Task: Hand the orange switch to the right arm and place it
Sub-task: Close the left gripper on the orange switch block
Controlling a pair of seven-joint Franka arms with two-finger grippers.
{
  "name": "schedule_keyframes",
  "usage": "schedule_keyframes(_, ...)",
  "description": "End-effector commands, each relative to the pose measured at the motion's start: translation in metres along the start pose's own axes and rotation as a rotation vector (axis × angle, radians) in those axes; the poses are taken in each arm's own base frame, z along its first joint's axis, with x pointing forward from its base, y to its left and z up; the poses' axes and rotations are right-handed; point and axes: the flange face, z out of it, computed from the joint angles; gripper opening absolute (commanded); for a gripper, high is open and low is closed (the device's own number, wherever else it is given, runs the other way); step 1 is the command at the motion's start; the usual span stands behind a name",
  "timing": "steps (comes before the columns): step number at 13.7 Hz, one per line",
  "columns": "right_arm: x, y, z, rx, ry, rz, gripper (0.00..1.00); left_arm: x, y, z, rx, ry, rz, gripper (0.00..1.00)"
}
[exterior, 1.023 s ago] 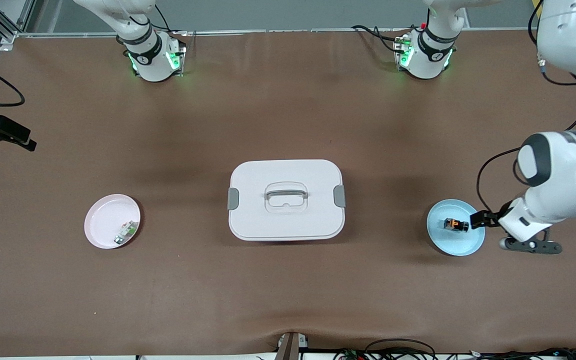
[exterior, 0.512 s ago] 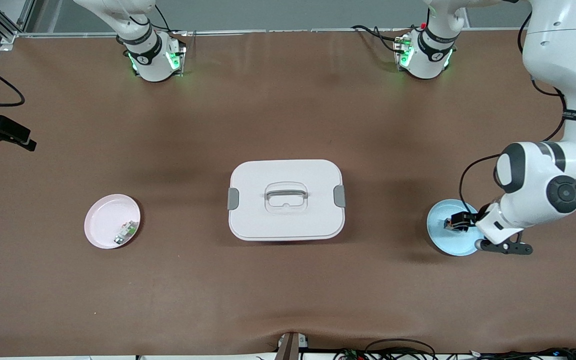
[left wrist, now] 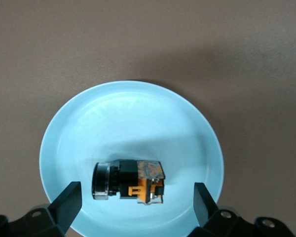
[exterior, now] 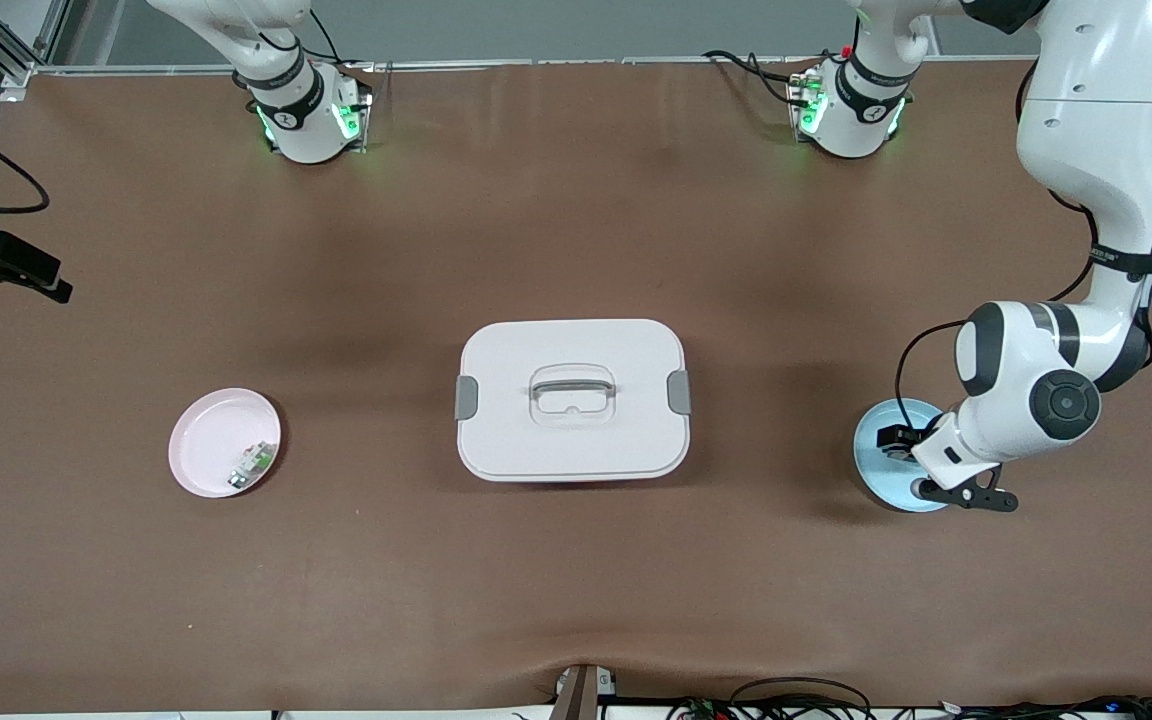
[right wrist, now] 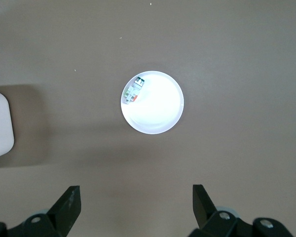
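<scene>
The orange switch (left wrist: 129,180) lies on its side in the light blue plate (left wrist: 128,118), black with an orange face and a silvery end. My left gripper (left wrist: 136,193) is open just above it, one finger at each end of the switch without touching it. In the front view the left gripper (exterior: 901,445) is over the blue plate (exterior: 871,462) at the left arm's end of the table and hides the switch. My right gripper (right wrist: 135,195) is open and empty, high over the table near the pink plate (right wrist: 158,111).
The pink plate (exterior: 206,440) at the right arm's end holds a small white-and-green component (exterior: 251,465). A white lidded box (exterior: 572,400) with a handle stands mid-table between the two plates. The black thing at the table's left edge in the front view is my right gripper.
The left arm has come down over the blue plate, so its gripper now straddles and covers the switch. Nothing else has moved.
</scene>
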Motion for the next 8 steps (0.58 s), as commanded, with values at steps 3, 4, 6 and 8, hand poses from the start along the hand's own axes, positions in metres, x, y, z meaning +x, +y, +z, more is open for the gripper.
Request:
schedule_keyframes(3, -0.004, 0.001, -0.001, 0.004, 0.007, 0.009, 1.00, -0.003, -0.003, 0.008, 0.021, 0.005, 0.001, 1.00)
schedule_keyframes(4, -0.004, 0.001, -0.001, 0.004, 0.007, 0.010, 1.00, -0.004, -0.004, 0.010, 0.021, 0.002, -0.001, 1.00)
schedule_keyframes(6, -0.004, 0.001, -0.001, 0.004, 0.007, 0.009, 1.00, -0.006, -0.005, 0.018, 0.018, -0.011, -0.004, 1.00)
schedule_keyframes(8, -0.004, 0.001, -0.001, 0.004, 0.007, 0.009, 1.00, -0.006, -0.006, 0.024, 0.016, -0.015, -0.005, 1.00)
